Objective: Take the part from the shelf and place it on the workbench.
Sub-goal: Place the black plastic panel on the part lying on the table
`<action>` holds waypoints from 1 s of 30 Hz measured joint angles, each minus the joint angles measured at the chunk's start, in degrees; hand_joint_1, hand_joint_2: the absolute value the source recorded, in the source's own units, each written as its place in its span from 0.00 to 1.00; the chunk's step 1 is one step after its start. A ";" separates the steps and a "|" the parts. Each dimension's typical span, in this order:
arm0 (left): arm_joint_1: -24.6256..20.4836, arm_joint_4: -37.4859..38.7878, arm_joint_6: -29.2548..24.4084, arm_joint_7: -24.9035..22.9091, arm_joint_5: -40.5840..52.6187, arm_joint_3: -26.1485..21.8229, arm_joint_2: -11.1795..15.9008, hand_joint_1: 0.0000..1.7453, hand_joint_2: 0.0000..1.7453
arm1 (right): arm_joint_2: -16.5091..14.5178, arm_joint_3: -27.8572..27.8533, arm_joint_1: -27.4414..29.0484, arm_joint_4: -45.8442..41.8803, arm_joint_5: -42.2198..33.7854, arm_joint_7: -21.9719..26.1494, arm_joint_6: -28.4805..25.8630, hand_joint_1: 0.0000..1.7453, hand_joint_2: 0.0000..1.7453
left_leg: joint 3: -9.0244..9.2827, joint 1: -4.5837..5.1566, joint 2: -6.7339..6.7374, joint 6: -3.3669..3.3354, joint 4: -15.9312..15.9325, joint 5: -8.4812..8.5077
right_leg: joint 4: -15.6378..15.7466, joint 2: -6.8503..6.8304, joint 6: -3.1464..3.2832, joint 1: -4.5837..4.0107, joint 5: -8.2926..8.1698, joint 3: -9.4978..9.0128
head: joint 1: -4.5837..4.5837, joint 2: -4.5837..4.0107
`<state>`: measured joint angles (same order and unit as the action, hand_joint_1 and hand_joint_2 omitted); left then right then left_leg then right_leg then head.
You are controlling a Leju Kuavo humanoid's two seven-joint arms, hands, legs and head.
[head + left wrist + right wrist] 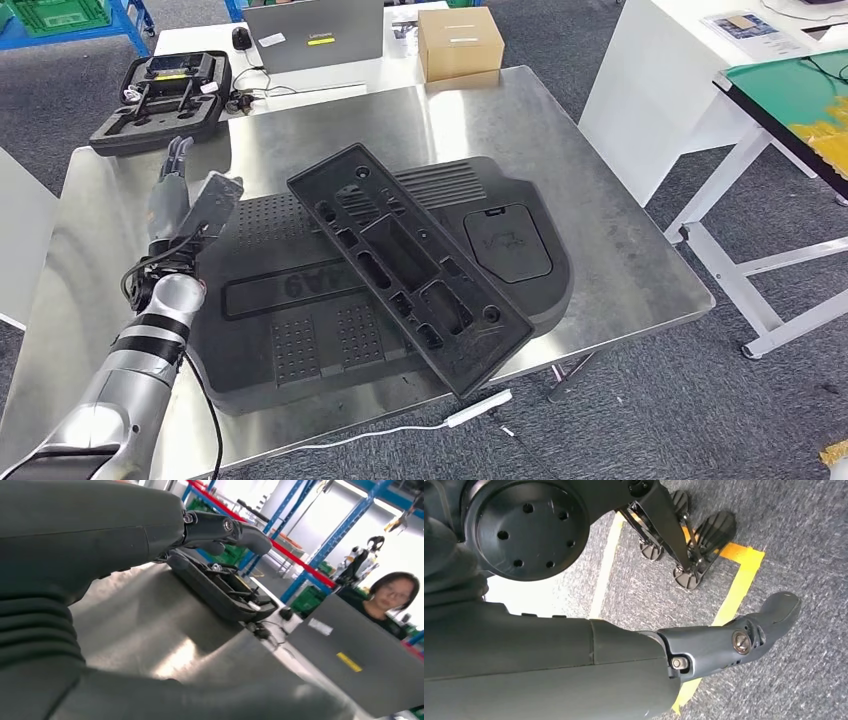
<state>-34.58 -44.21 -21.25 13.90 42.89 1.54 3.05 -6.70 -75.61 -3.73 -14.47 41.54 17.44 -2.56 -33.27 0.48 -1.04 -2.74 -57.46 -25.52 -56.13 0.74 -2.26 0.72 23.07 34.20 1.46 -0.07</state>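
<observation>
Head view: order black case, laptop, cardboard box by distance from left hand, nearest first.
From the left hand:
1. Black case, just beyond the hand, at the table's far left corner.
2. Laptop, farther back, toward the middle.
3. Cardboard box, farthest, to the laptop's right.

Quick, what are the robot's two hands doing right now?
Left hand: open, holding nothing, over the shiny steel workbench.
Right hand: holding nothing; open or closed cannot be told.

Steel counter, large black moulded panel laid flat on it, long black part rested across panel, black foam case at far-left corner.
</observation>
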 joint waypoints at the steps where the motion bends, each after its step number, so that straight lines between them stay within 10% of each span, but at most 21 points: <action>1: 0.40 -1.06 0.35 0.16 -0.65 -0.27 -0.21 0.00 0.00 | 0.06 -0.05 -0.01 -0.02 -0.04 0.07 -0.01 0.00 0.00 | 0.36 -0.30 0.06 -0.24 0.61 0.25 | -0.57 -0.06 -0.07 -0.15 0.33 0.26 | -0.03 0.00; 7: 2.34 -4.48 1.60 0.87 -3.43 -1.15 -1.17 0.00 0.00 | 0.18 -0.23 0.01 -0.07 -0.30 0.22 0.02 0.00 0.00 | 0.81 -1.24 0.52 -0.50 1.50 1.11 | -16.37 -0.29 -0.60 0.74 6.27 8.18 | -0.48 0.00; 11: 4.33 -7.94 2.60 1.84 -6.73 -1.28 -1.56 0.00 0.00 | 0.38 -0.28 -0.09 -0.06 -0.48 0.53 0.18 0.00 0.00 | 0.48 -1.84 0.45 1.15 0.70 0.70 | -3.80 -0.42 -3.09 1.82 1.31 1.73 | -0.69 0.00; 16: 5.77 -11.14 3.11 2.20 -9.28 -1.35 -1.56 0.00 0.00 | 0.56 -0.30 -0.20 -0.07 -0.52 0.73 0.30 0.00 0.00 | -0.34 -2.02 0.40 3.02 -0.39 0.11 | -1.04 0.00 -1.07 1.59 -0.05 0.35 | -0.30 0.00; 22: 7.23 -12.63 3.19 2.52 -10.43 -1.69 -1.42 0.00 0.00 | 0.70 -0.30 -0.14 -0.07 -0.50 0.72 0.31 0.00 0.00 | -6.28 -2.15 0.82 3.12 -16.84 -9.74 | -1.02 -0.23 1.19 0.89 -1.37 2.01 | 0.13 0.00; 27: 7.96 -13.66 3.62 2.93 -12.18 -1.92 -1.46 0.00 0.00 | 0.72 -0.43 -0.15 -0.07 -0.50 0.47 0.14 0.00 0.00 | 3.17 -1.89 0.77 2.46 -2.51 -4.65 | -1.20 -0.25 0.26 0.46 -2.90 3.32 | 0.05 0.00; 30: 8.49 -14.00 3.86 3.53 -13.86 -2.49 -1.51 0.00 0.00 | 0.76 -0.66 -0.08 -0.07 -0.56 0.34 -0.16 0.00 0.00 | 3.14 -1.13 0.58 1.66 -1.35 -3.65 | -0.83 -0.24 -1.07 0.52 -3.97 3.52 | -0.10 0.00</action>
<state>-26.09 -58.21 -17.39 17.43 29.03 -0.96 1.54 -5.94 -76.27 -3.81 -14.53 40.98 17.78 -2.73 -30.13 -0.65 -0.46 -1.09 -58.81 -29.18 -56.96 0.50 -3.33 1.24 19.10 37.72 1.37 -0.07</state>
